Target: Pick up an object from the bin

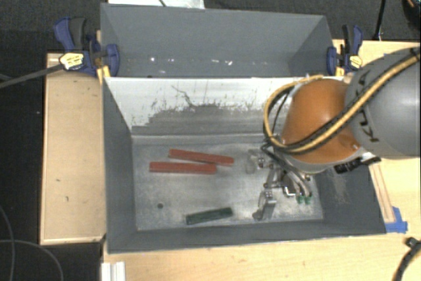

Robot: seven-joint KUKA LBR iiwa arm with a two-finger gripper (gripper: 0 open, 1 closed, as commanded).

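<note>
Jaws (spread or pressed together: cannot tell) sit low, just right of the green bar (208,214); judged best to centre across its narrow width before closing.

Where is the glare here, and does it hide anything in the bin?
Camera view: glare whitens the top of the bin's sloped back wall; the two red sticks and the dark green stick lie below it, plainly lit; the arm shades the floor around the gripper.

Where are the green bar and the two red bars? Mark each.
Green bar (209,214): camera view, its middle.
Upper red bar (201,156): camera view, its middle.
Lower red bar (183,168): camera view, its middle.
</note>
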